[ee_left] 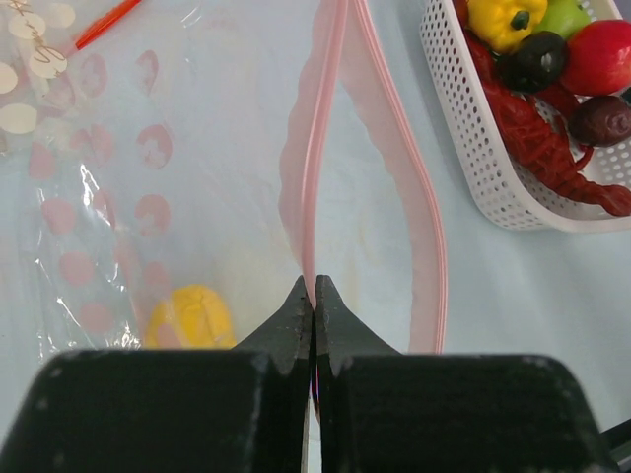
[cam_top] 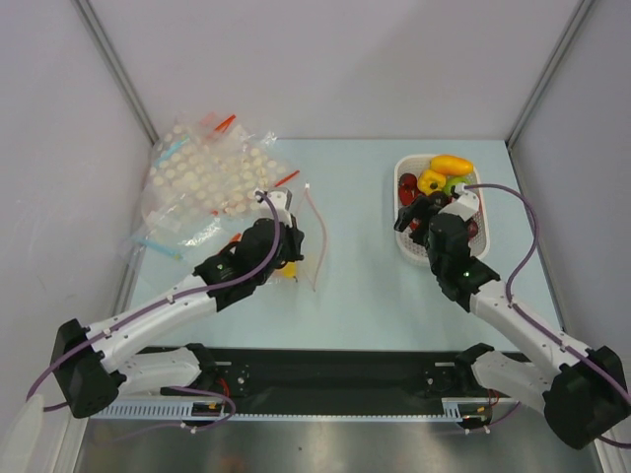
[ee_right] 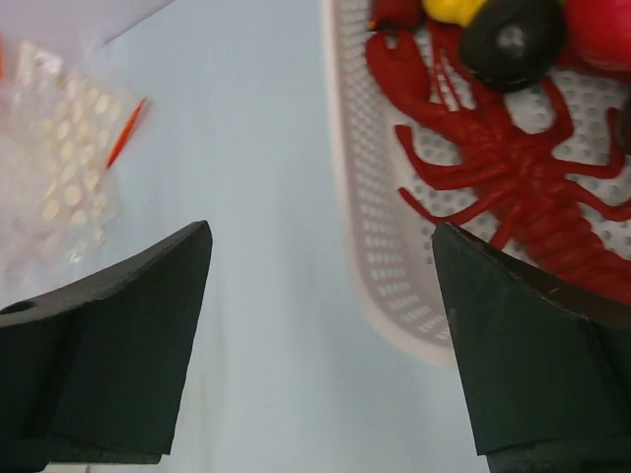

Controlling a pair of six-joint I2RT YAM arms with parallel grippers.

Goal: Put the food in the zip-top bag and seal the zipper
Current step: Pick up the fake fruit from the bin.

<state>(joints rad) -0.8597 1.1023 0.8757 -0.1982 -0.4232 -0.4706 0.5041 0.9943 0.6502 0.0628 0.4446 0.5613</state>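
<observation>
The plain clear zip-top bag (cam_top: pixel 308 258) lies left of centre with its mouth open. My left gripper (ee_left: pixel 313 294) is shut on one side of its pinkish-red zipper (ee_left: pixel 325 148); the other side (ee_left: pixel 426 227) bows away to the right. A yellow food piece (ee_left: pixel 192 315) shows through the plastic on the left. My right gripper (ee_right: pixel 320 232) is open and empty over the left rim of the white basket (ee_right: pixel 380 266). The basket holds the red lobster (ee_right: pixel 523 168), a dark purple fruit (ee_right: pixel 513 39), yellow pepper (cam_top: pixel 431 180), mango (cam_top: pixel 452 164), red apple (ee_left: pixel 603 54) and green apple (ee_left: pixel 567 15).
A heap of clear bags printed with white dots (cam_top: pixel 212 172), with red and blue strips, lies at the back left. Grey walls close in the table on the left, back and right. A black rail (cam_top: pixel 325 370) runs along the near edge.
</observation>
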